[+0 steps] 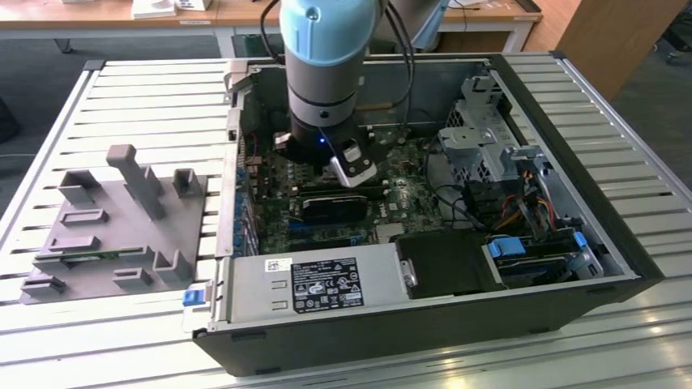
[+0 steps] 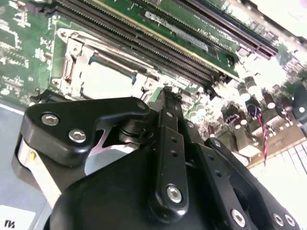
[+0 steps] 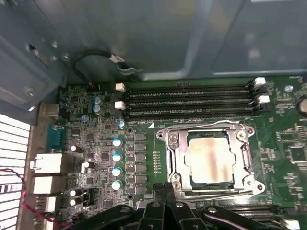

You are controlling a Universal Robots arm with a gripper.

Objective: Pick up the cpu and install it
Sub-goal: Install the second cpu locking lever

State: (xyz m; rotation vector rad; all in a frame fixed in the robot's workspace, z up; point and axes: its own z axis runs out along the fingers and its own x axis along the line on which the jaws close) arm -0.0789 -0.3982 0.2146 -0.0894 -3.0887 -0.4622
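My black end effector (image 3: 165, 191) hangs inside the open dark computer case (image 1: 433, 324), fingers pressed together and holding nothing. The small square cpu with its silvery metal top (image 3: 211, 159) sits in the metal socket frame (image 3: 170, 158) on the green motherboard (image 3: 283, 143), just beside my fingertips.

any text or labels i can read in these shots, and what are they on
None can be quoted.
Power supply label: print and symbols, too small to read.
Motherboard markings in the first wrist view: too blurred.
White sticker in the second wrist view: cut off, unreadable.
The cpu lid: no legible print.
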